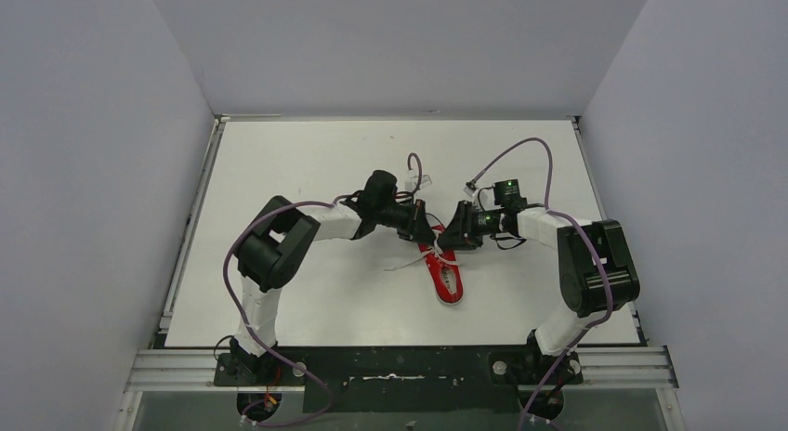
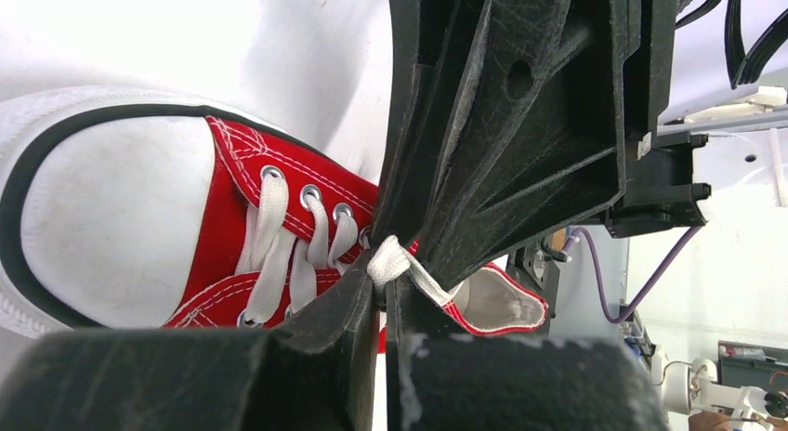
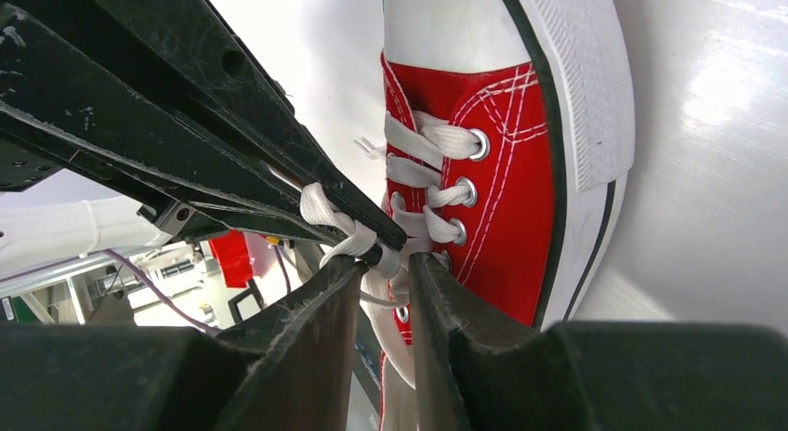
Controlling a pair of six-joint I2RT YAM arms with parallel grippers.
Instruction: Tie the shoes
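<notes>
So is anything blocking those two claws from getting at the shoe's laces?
Nothing visible does. The left gripper and right gripper meet at the white lace over the red shoe; only the two grippers crowd each other there.

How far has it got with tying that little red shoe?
Done: the red shoe is laced up. In hand: the left hand pinches the white lace by the shoe's opening; the right hand is still closing on it. Left: no knot or bow shows yet.
</notes>
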